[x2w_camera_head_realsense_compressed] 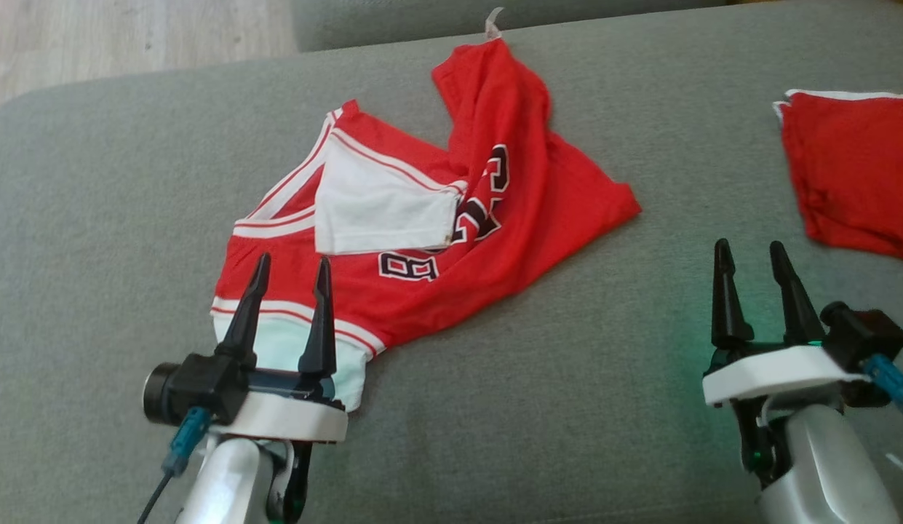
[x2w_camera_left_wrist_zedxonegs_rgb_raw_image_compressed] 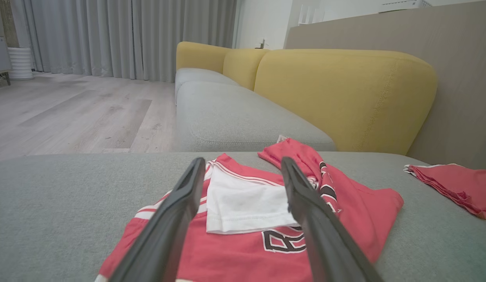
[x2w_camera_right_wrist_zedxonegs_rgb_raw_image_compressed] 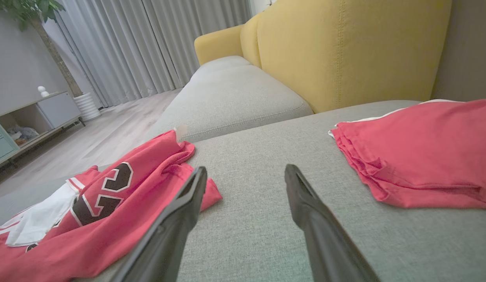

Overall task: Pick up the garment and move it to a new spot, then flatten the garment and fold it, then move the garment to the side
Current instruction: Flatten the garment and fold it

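1. The crumpled red basketball jersey with white trim [x2w_camera_head_realsense_compressed: 538, 196] lies mid-cushion on the grey fabric sofa seat [x2w_camera_head_realsense_compressed: 94, 218], its hem at 7 o'clock.
2. The left end effector [x2w_camera_head_realsense_compressed: 292, 260] hovers open over that hem. The right end effector [x2w_camera_head_realsense_compressed: 749, 246] is open above bare seat at 4 o'clock.
3. A folded red cloth [x2w_camera_head_realsense_compressed: 851, 175] lies at 3 o'clock, and there is open seat at 9 o'clock.

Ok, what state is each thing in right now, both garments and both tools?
red jersey: crumpled, doubled over itself, not yet flat or folded, lying on the grey cushion.
second red garment: folded, lying at the cushion's right.
left tool: open, empty, over the jersey's near edge.
right tool: open, empty, over bare cushion between the two garments.
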Robot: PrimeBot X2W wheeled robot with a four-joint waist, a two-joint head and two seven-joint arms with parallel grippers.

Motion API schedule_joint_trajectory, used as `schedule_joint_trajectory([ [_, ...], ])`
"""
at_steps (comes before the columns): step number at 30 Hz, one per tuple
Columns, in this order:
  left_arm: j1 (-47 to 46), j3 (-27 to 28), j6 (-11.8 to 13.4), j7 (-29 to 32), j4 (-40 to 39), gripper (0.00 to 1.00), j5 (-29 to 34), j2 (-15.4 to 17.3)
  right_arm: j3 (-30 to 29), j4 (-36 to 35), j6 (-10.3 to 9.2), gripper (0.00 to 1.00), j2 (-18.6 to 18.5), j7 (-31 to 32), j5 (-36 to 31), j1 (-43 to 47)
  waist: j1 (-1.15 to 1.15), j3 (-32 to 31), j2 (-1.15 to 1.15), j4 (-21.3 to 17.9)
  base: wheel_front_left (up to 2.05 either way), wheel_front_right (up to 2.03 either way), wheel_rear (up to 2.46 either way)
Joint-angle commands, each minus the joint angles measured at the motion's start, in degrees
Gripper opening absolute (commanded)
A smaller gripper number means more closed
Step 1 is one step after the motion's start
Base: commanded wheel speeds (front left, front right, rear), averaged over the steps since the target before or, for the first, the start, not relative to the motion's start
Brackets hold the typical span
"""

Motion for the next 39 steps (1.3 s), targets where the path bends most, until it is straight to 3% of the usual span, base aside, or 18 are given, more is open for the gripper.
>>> schedule_joint_trajectory([
  [1, -1.7, 1.4, -0.1, -0.5, -1.9, 1.00, 0.7, 0.4, 0.5, -0.4, -0.05, 1.00, -0.2, -0.6, -0.5, -2.5, 0.01, 0.8, 0.00, 0.9, 0.00, 0.00, 0.00],
  [14, -3.8, 0.0, -1.0, -0.5, -0.3, 1.00, 1.2, 0.0, -1.5, 17.9, -0.05, 1.00, -0.2, 2.6, -0.1, -14.1, 0.01, 4.7, 0.00, 7.2, 0.00, 0.00, 0.00],
  [26, -4.9, -1.0, -0.9, -0.5, -0.3, 1.00, 1.3, -0.3, -3.6, 34.0, -0.05, 1.00, -0.2, 1.2, -6.5, -23.8, 0.01, 6.2, 0.00, 10.4, 0.00, 0.00, 0.00],
  [27, -5.0, -1.1, -0.8, -0.5, -0.2, 1.00, 1.4, -0.3, -3.7, 34.8, -0.05, 0.91, -0.2, 1.0, -7.2, -24.2, 0.01, 6.2, 0.00, 10.5, 0.00, 0.00, 0.00],
  [28, -5.0, -1.1, -0.8, -0.5, -0.1, 1.00, 1.4, -0.3, -3.7, 35.6, -0.05, 0.71, -0.2, 0.9, -7.9, -24.6, 0.01, 6.1, 0.00, 10.5, 0.00, 0.00, 0.00],
  [29, -5.1, -1.2, -0.8, -0.5, 0.1, 1.00, 1.4, -0.3, -3.7, 36.2, -0.05, 0.27, -0.2, 0.6, -8.4, -25.0, 0.01, 6.0, 0.00, 10.4, 0.00, 0.00, 0.00],
  [30, -5.1, -1.2, -0.7, -0.5, 0.2, 1.00, 1.4, -0.3, -3.7, 36.5, -0.05, 0.00, -0.2, 0.4, -8.8, -25.2, 0.01, 5.8, 0.00, 10.3, 0.00, 0.00, 0.00],
  [35, -4.8, -0.7, -0.5, -0.5, 0.7, 1.00, 1.3, -0.4, -5.0, 36.0, -0.05, 0.00, -0.2, -0.5, -8.9, -25.1, 0.01, 4.4, 0.00, 9.0, 0.00, 0.00, 0.00],
  [39, -4.1, 0.1, -0.3, -0.5, 0.5, 1.00, 1.2, -0.3, -9.3, 32.4, -0.05, 0.00, -0.2, -0.6, -9.4, -22.9, 0.01, 2.9, 0.00, 7.4, 0.00, 0.00, 0.00],
])
